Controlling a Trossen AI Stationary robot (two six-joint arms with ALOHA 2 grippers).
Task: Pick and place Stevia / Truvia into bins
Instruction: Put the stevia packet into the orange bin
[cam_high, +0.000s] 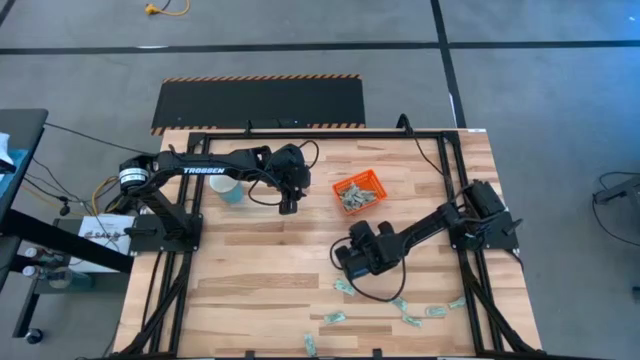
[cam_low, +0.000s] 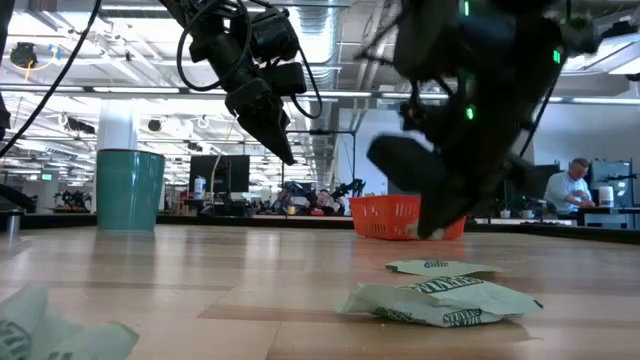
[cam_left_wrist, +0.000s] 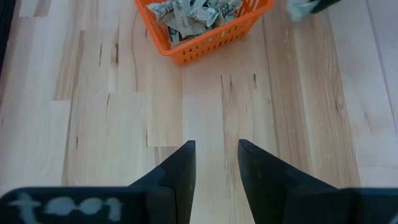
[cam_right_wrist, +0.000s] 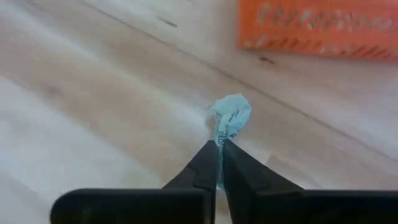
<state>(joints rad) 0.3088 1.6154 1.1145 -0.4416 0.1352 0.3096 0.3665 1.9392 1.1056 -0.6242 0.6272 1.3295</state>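
Observation:
The orange tray (cam_high: 358, 192) sits far of the table's middle and holds several pale green packets (cam_left_wrist: 186, 12). More packets lie flat near the table's near edge (cam_high: 345, 288) (cam_high: 412, 318) (cam_low: 440, 300). My right gripper (cam_high: 342, 258) (cam_right_wrist: 219, 144) is near-side of the tray, shut on one crumpled packet (cam_right_wrist: 230, 117). My left gripper (cam_high: 288, 205) (cam_left_wrist: 216, 165) hovers left of the tray, above the table, open and empty. My right gripper pinches one end of a crumpled packet (cam_right_wrist: 219, 135) between its two fingertips. The rest of the packet sticks out past the fingertips as a bunched lump. In the low view the packet (cam_low: 432, 232) appears lifted off the wood, in front of the tray.
A round light-blue cup (cam_high: 228, 190) (cam_low: 130, 190) stands left of my left gripper. The tray's near wall (cam_right_wrist: 317, 28) is a short way beyond my right gripper. Bare wood lies between the tray and the loose packets. A person sits far off in the room (cam_low: 570, 190).

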